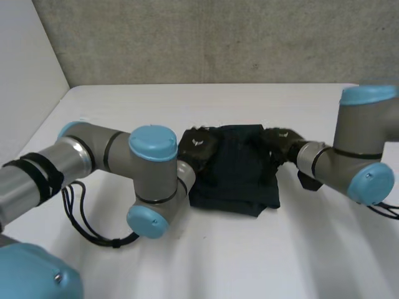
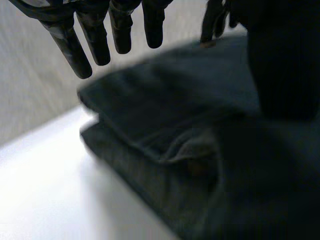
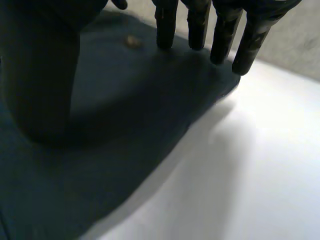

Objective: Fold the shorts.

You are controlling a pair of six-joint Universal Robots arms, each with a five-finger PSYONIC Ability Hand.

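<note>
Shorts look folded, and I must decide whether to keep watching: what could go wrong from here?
Fingers of the left hand hang over the layered shorts; snagging the top layer could peel the fold open. Fingers of the right hand are at their edge; a dragging retreat might skew the stack.

No legible text or labels

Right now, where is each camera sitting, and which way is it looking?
Head view: sits between and behind the arms, looking down at the white table. Both arms show, with the left hand and right hand on either side of the dark shorts.
Left wrist view: sits on the left wrist, looking along the palm. Its straight fingers hang over the shorts' folded edge.
Right wrist view: sits on the right wrist, looking along the palm. Its straight fingers reach the shorts' edge.
Shared: all three see the shorts and the table.
</note>
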